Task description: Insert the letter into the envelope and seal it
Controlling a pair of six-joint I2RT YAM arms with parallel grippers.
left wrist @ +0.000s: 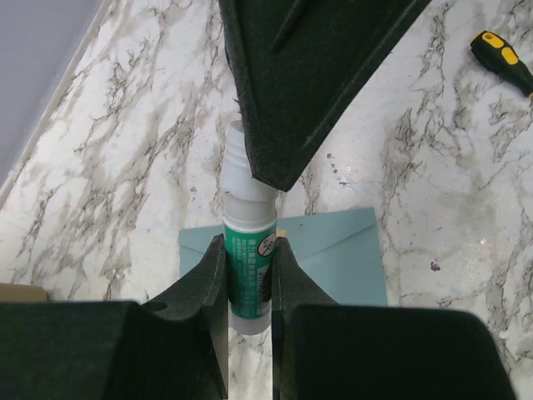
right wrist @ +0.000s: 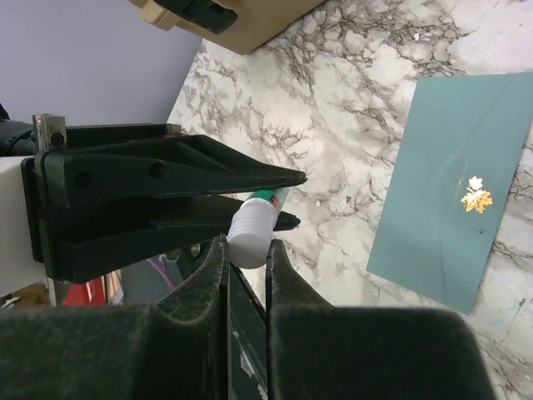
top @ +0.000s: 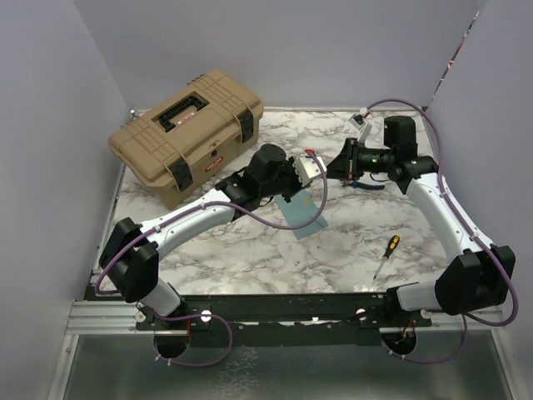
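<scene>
At the frame's bottom, the left pincer (left wrist: 248,262) pinches a white plastic glue stick with a green label (left wrist: 249,225). The right pincer (right wrist: 246,250) clamps its white end. The flat teal paper envelope (top: 305,212) lies mid-frame on the marbled tabletop (top: 250,258).

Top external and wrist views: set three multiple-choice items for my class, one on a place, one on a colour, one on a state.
1. Where does the toolbox stand? A far left; B near right; C centre.
2. What colour is the envelope? A red; B teal; C white.
3. How is the left gripper? A open and empty; B shut on the envelope; C shut on the glue stick.
Answers: 1 A, it sits by the far left wall; 2 B, the paper is blue-green; 3 C, the tube sits clamped in it.
</scene>
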